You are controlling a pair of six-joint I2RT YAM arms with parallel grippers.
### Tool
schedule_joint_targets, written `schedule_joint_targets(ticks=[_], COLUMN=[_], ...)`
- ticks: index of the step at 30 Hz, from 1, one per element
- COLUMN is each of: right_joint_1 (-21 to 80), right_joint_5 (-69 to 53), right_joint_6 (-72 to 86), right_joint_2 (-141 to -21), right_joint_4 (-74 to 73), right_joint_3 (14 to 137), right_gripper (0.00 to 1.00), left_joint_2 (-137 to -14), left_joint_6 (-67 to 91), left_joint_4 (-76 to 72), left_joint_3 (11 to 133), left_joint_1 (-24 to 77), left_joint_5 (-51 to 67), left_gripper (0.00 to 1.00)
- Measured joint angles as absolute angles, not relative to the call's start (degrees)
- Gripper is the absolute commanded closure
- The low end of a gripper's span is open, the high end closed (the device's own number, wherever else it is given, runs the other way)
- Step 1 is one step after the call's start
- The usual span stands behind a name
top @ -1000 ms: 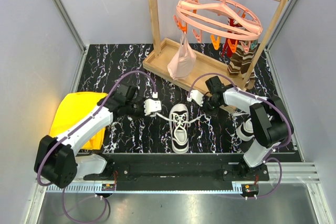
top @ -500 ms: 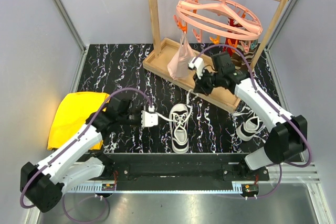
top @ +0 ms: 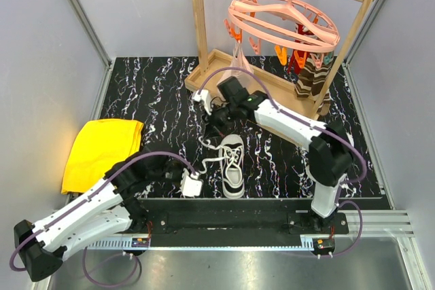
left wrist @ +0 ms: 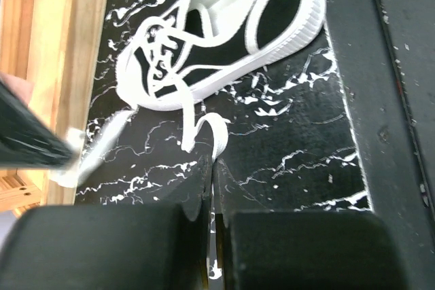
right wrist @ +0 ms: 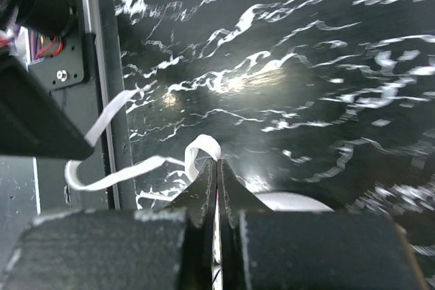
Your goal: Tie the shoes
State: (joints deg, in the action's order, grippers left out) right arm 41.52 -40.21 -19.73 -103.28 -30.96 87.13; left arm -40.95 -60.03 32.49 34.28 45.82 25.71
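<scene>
Seen from above, one white shoe [top: 233, 166] with black trim sits on the black marbled table [top: 149, 93], in the middle near the front edge, toe pointing far. A second shoe is at the right, mostly hidden under the right arm.

The left gripper [left wrist: 209, 164] is low at the near left of the shoe, well short of touching it. Its jaws are pressed together, pinching a loop of white lace [left wrist: 198, 121] that runs back to the shoe's eyelets.

The right gripper [right wrist: 217, 162] reaches across to the far left of the shoe. Its jaws are also pressed together on a curl of the other lace [right wrist: 129, 169].

The step in hand looks like drawing both laces out from the shoe before the first crossing of the knot. The next move probably calls for holding both pinches firm and carrying one lace over the other, gently, so the light shoe is not dragged.
</scene>
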Motion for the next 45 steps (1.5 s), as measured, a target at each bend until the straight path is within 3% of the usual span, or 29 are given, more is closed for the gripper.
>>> schedule_joint_targets(ticks=[7, 8, 11, 14, 15, 16, 26, 31, 38, 45], right_joint_1=[45.8, 46.0, 46.2, 46.2, 46.1, 46.0, 41.1, 34.6, 31.0, 31.4], right_joint_5=[-40.3, -40.2, -40.1, -40.0, -40.0, -40.0, -40.1, -40.1, -38.2, -35.7], right_joint_6=[-19.2, -19.2, -19.0, -19.0, -18.8, -18.6, -18.2, -18.2, -22.7, -25.1], right_joint_2=[-111.6, -112.4, -113.3, -113.3, -113.3, -113.3, -106.7, -98.5, -84.0, -82.2], right_joint_4=[-29.8, -29.7, -29.8, -30.7, -31.3, -31.6, -36.2, -37.3, -37.6, -37.7], right_joint_3=[87.2, 87.2, 87.2, 88.2, 89.0, 89.6, 90.9, 85.4, 71.6, 65.2], right_gripper=[0.99, 0.88, 0.8, 0.67, 0.56, 0.55, 0.56, 0.57, 0.61, 0.67], left_joint_2=[-39.8, -39.7, -39.7, -39.2, -39.0, -38.7, -38.8, -42.1, -57.2, -74.5], left_joint_6=[-59.9, -59.6, -58.4, -57.1, -56.9, -56.5, -54.2, -49.9, -44.3, -37.0], left_joint_4=[34.1, 34.1, 34.2, 34.3, 34.4, 34.4, 33.1, 30.2, 25.3, 19.2], left_joint_3=[34.0, 33.8, 32.6, 31.2, 30.9, 30.5, 30.3, 31.1, 39.1, 49.6], left_joint_1=[47.8, 48.1, 49.0, 49.5, 49.6, 49.7, 49.8, 45.9, 33.5, 28.0], left_joint_5=[24.3, 24.0, 23.5, 23.0, 22.9, 22.7, 21.1, 20.5, 24.0, 26.6], left_gripper=[1.0, 1.0, 1.0, 1.0, 1.0, 1.0, 1.0, 1.0, 1.0, 1.0])
